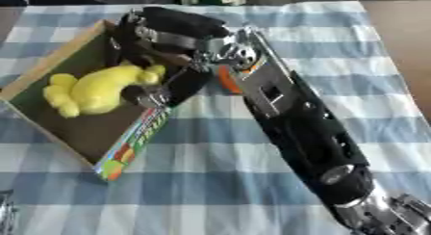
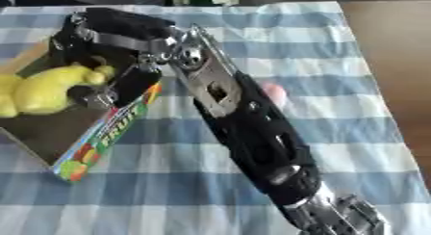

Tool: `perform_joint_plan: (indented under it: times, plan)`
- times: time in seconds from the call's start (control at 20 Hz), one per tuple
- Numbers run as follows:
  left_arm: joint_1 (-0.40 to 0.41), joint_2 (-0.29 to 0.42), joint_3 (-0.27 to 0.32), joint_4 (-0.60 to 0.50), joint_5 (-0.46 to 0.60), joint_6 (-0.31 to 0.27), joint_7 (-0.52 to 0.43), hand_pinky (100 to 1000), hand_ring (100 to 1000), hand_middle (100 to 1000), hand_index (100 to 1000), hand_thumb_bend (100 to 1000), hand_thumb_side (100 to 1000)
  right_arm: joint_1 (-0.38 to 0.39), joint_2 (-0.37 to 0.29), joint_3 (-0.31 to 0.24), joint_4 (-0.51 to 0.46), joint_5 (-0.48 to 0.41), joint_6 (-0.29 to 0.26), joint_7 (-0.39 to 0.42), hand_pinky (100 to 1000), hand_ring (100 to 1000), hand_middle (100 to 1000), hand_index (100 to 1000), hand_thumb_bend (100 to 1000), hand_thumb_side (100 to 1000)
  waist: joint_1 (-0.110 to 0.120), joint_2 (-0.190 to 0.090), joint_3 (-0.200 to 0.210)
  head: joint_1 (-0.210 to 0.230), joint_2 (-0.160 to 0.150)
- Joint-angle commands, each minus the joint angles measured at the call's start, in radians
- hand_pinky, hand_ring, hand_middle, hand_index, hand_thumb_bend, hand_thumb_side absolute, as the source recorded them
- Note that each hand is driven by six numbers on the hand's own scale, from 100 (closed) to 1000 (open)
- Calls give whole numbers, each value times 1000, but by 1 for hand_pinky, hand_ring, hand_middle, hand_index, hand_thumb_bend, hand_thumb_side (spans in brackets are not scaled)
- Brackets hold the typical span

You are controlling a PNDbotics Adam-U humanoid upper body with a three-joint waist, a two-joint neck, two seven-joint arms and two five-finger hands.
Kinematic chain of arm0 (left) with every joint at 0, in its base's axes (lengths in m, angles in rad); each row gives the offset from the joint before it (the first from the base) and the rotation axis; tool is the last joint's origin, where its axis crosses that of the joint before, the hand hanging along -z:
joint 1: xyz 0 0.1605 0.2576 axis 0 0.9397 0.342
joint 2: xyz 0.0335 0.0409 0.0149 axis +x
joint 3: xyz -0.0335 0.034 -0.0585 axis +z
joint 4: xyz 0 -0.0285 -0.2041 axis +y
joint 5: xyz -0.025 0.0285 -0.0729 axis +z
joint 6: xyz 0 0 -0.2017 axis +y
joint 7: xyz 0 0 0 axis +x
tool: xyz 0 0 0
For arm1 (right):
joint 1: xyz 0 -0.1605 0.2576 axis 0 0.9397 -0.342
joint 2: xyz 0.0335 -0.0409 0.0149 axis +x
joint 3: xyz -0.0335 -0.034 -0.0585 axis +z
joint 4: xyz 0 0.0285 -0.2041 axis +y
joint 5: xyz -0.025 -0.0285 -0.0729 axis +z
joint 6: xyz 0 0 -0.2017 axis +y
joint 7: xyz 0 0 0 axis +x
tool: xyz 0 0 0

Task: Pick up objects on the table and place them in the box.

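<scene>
- one box (image 1: 80, 128), under the hand (image 1: 160, 41)
- one yellow plush toy (image 1: 93, 89) beside the hand's fingers
- one orange thing (image 1: 225, 81), mostly hidden behind the wrist
- one pink thing (image 2: 274, 93) beside the forearm

blue-white checked tablecloth (image 1: 252, 190) over brown table (image 2: 396, 46); dark, indistinct clutter along far edge.

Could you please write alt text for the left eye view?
The robot's right hand reaches into an open cardboard box over a yellow plush toy lying inside, on a blue-and-white checked tablecloth.
</scene>
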Motion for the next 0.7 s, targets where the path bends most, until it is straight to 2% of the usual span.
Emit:
perform_joint_plan:
  times: [0.05, 0.4, 0.7]
  plan:
    - [-11, 4, -7, -17, 6, -2, -7, 497, 644, 606, 755, 100, 735, -10, 37, -27, 22, 53, -67, 40, 719, 646, 261, 383, 100, 142, 2, -14, 6, -10, -14]
    - [-16, 2, -13, -17, 11, -3, -14, 497, 646, 606, 755, 100, 736, -5, 100, -71, 53, 158, -45, -21, 722, 646, 259, 384, 100, 141, 0, -7, 20, -29, -18]
    - [-23, 0, -20, -17, 17, -3, -22, 497, 647, 606, 755, 100, 736, -58, 131, -101, 87, 244, -13, -99, 725, 651, 263, 387, 100, 140, -4, -1, 36, -34, -9]
